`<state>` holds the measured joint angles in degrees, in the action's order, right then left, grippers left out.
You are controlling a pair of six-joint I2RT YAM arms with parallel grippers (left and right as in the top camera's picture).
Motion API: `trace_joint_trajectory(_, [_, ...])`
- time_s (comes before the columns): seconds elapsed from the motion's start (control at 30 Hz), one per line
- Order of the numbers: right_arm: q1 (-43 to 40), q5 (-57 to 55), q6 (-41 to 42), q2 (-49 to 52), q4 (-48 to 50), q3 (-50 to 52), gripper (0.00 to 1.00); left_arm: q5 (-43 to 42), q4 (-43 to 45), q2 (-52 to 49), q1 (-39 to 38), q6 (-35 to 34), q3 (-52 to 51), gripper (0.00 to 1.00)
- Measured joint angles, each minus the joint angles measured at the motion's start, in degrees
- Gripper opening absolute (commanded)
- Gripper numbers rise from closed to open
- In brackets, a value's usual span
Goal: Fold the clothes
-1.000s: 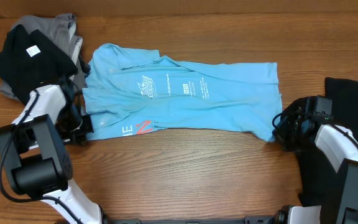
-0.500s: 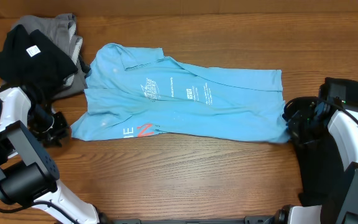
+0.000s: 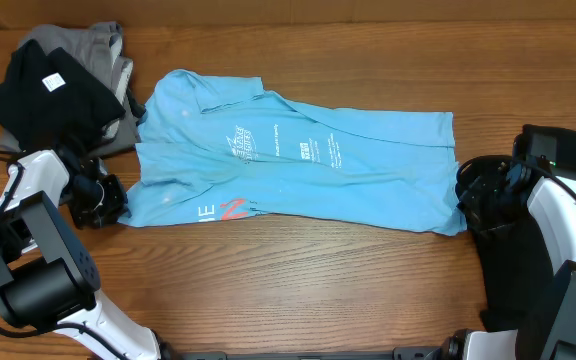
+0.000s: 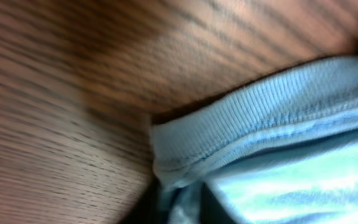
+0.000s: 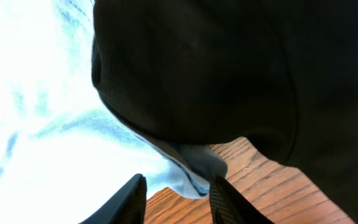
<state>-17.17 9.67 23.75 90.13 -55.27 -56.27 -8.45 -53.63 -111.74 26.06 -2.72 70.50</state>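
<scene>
The right fingers stand spread, with bare wood showing in the gap. A corner of the light blue shirt hangs into that gap, closer to one finger than the other, and nothing shows it being squeezed. Above them in the right wrist view is a big dark blur; I cannot tell what it is. From overhead, these fingers sit at the shirt's right edge, near its lower corner.

The left fingers are at the shirt's lower left corner, low on the tabletop. The overhead view does not show whether they are spread or pressed together. The left wrist view shows only a blurred, ribbed blue hem lying on the wood, so I cannot tell.

The blue shirt lies spread out across the middle of the tabletop, its long side running left to right, with soft wrinkles across it. White printed lettering sits left of its centre, and a pink-red letter shows at its lower edge.

In the far left corner a black shirt with a small white label lies bunched on a grey shirt, just beside the blue one. Another black garment lies at the right edge, by the right arm.
</scene>
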Motion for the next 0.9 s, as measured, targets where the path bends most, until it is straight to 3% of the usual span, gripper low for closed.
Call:
trace_joint_trajectory(0.17, [0.00,0.50,-0.04,0.00,0.39,0.70,0.39,0.11,-3.52,0.11,1.42,-0.39,0.04,0.04])
trace_joint_trajectory(0.4, [0.00,3.56,-0.02,0.00,5.97,8.35,0.47,-0.42,-8.35,0.09,6.40,-1.42,6.10,0.04])
trace_joint_trajectory(0.63, [0.00,8.70,0.35,0.00,12.13,12.96,0.06,-0.98,-9.81,0.11,6.58,-1.42,9.03,0.04])
trace_joint_trajectory(0.9, [-0.57,7.37,0.00,0.02,3.87,10.14,0.04,-0.15,-11.45,0.09,6.60,-1.40,9.57,0.04])
